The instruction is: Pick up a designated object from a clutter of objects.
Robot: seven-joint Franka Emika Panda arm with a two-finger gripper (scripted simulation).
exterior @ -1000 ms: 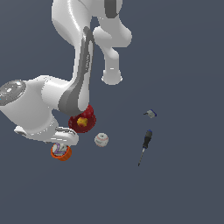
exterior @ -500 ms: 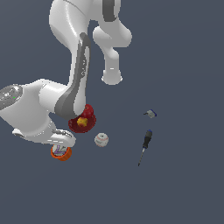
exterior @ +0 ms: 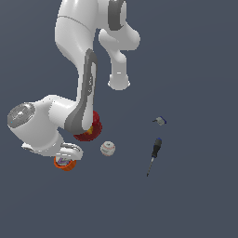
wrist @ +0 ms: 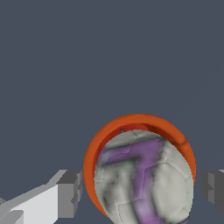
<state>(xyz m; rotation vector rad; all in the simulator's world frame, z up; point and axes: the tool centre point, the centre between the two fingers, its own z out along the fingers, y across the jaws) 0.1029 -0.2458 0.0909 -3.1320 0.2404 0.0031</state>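
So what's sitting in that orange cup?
A whitish-grey ball with purple swirls fills the orange cup's mouth, with the pincer open, a finger on each side. Whatever lies beneath the ball is covered.

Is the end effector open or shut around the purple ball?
Open. In the wrist view the end effector fingers stand clear on either side of the purple ball.

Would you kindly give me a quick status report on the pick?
End effector open, fingers either side of the purple-swirl ball. Ball sits in the orange cup, not gripped. Cup rim close against the ball, may crowd the grasp.
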